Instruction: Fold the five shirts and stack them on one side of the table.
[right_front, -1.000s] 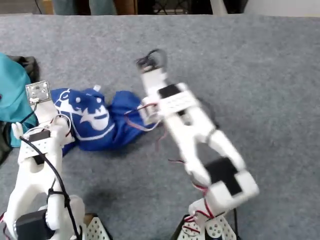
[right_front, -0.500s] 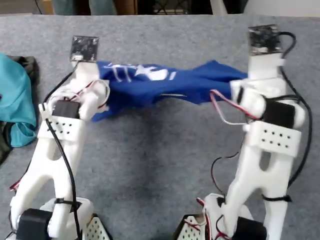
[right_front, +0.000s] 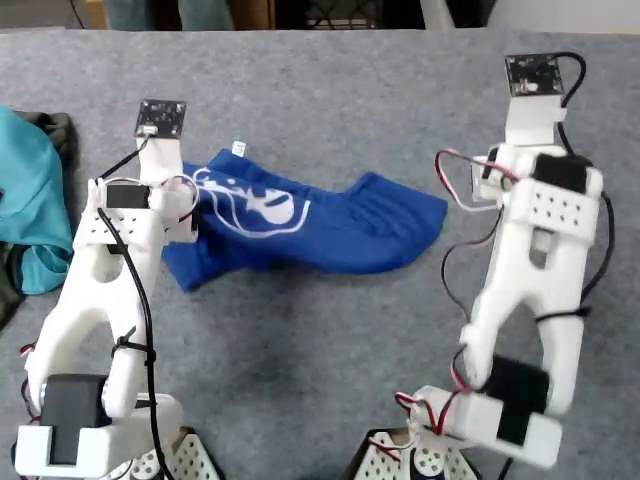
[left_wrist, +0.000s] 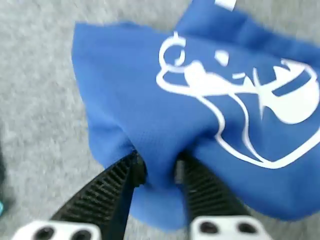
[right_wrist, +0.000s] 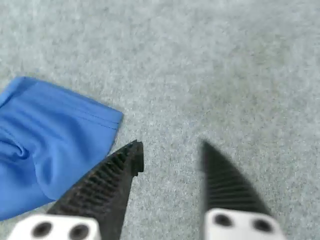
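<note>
Left wrist view: left gripper (left_wrist: 157, 165) is opening around the blue shirt (left_wrist: 125, 90); right gripper (right_wrist: 170, 150) gapes empty.

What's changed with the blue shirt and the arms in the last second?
The blue shirt, stretched between both grippers half a second ago, now lies on the table. The right gripper let go and is open beside it; the left gripper is opening around it. The teal cloth hasn't moved.

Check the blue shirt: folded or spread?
Spread but rumpled, no neat fold: blue shirt lies on the table, one end in the left gripper.
</note>
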